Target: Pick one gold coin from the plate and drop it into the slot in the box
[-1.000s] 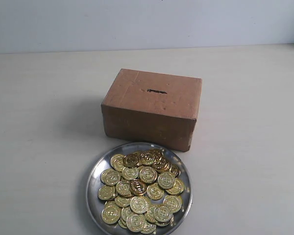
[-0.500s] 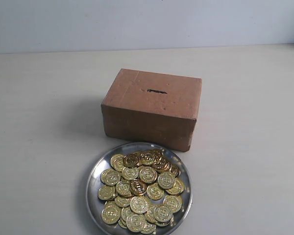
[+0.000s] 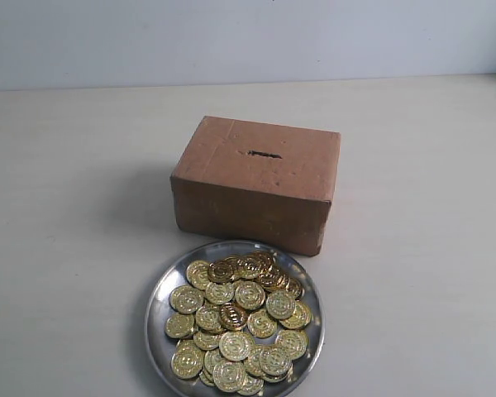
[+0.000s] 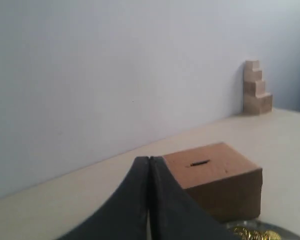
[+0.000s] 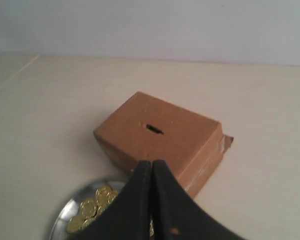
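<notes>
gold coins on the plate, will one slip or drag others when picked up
Probably slippery: the gold coins look glossy and lie flat, so one may slide rather than lift. Neighbours will likely shift, since they overlap in a heap. Pushed coins may skate across the shiny plate to its raised rim.

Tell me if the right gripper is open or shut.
Shut. In the right wrist view the right gripper has its two dark fingers pressed together, with nothing between them.
</notes>
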Action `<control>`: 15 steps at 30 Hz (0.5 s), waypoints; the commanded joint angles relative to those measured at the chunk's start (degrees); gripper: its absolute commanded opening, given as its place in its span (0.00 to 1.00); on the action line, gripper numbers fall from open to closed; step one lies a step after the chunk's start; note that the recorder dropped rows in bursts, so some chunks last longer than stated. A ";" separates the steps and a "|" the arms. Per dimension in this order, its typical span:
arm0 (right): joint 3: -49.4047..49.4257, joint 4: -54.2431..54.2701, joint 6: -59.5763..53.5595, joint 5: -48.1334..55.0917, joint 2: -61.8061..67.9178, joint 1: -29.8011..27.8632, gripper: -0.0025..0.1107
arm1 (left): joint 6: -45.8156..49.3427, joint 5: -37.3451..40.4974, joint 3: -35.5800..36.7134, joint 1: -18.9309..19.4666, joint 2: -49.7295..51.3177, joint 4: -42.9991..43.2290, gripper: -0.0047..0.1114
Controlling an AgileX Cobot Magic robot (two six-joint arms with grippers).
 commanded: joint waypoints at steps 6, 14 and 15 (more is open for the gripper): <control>-3.05 7.62 -11.04 8.84 10.65 1.13 0.02 | 29.14 0.86 -0.44 -5.11 10.69 -0.03 0.04; -3.05 8.49 -12.88 10.12 14.11 1.13 0.02 | 46.88 0.86 -0.68 -12.87 25.84 -0.02 0.04; -3.05 8.54 -13.17 10.12 14.29 1.13 0.02 | 48.81 0.97 -1.11 -13.88 27.96 -0.02 0.04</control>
